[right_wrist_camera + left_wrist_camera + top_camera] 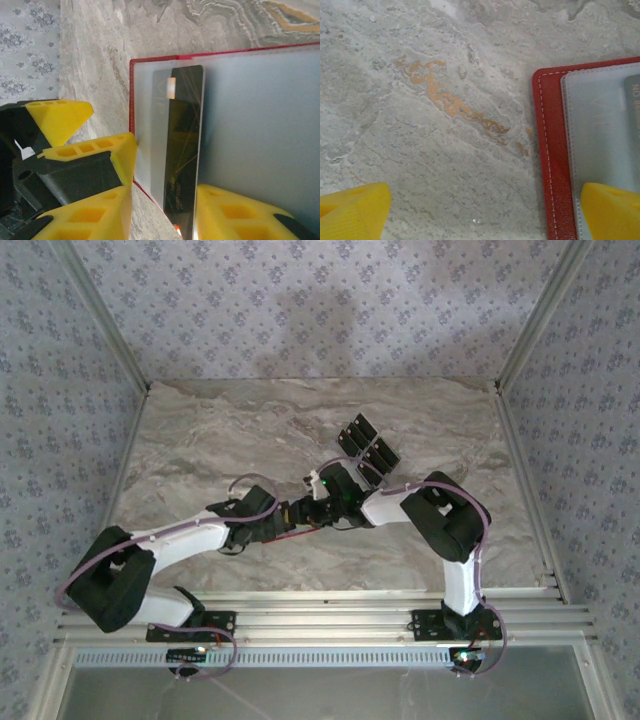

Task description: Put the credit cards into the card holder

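Care matters now. The thin black credit card [185,145] looks partly inside the open red folding card holder [260,130] on the grey stone counter [420,125]. The right claw [162,210], half open around it, should push straight. The wide left claw [482,210] should pin the holder.

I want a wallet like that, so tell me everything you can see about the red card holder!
The card holder lies open and flat on the marble table. Its cover looks like red leather with pale stitching; inside are cloudy grey plastic sleeves. A black card sits tucked under one sleeve, between the right tool's yellow fingers. One fingertip of the left tool is over its edge.
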